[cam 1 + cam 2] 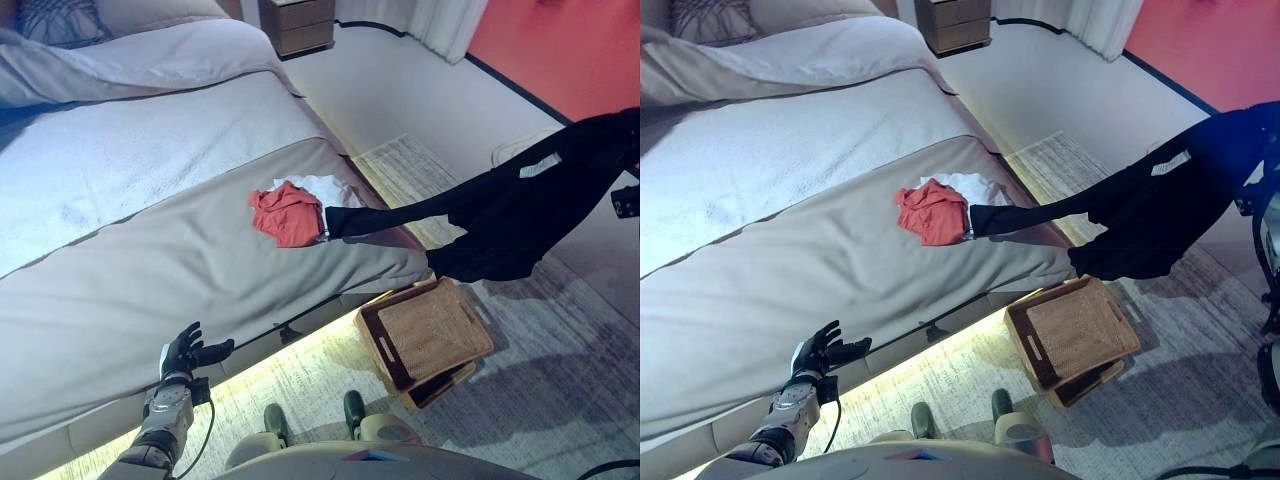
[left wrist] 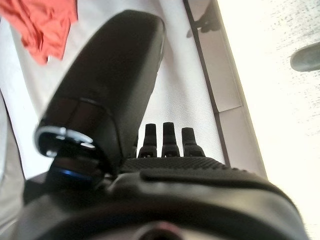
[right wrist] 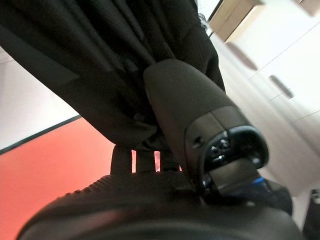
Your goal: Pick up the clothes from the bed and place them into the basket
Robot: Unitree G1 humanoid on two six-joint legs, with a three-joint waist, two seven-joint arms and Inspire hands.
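A black garment [image 1: 500, 215] hangs stretched in the air over the floor right of the bed [image 1: 150, 250]. Its far end still lies on the bed's edge [image 1: 342, 222], and its lower part hangs above the wicker basket [image 1: 425, 335] on the floor. My right hand [image 3: 190, 110] is shut on the black garment [image 3: 100, 60], holding it up at the right edge of the eye views. A red cloth [image 1: 287, 212] and a white cloth [image 1: 325, 188] lie on the bed near that edge. My left hand [image 1: 190, 350] is open and empty by the bed's front side; the red cloth also shows in its wrist view [image 2: 45, 25].
A pale patterned rug [image 1: 560, 330] lies under the basket. A wooden nightstand [image 1: 298, 22] stands past the head of the bed, with a white curtain [image 1: 440, 25] beside a red wall. Pillows [image 1: 60, 20] and a folded duvet lie at the bed's head.
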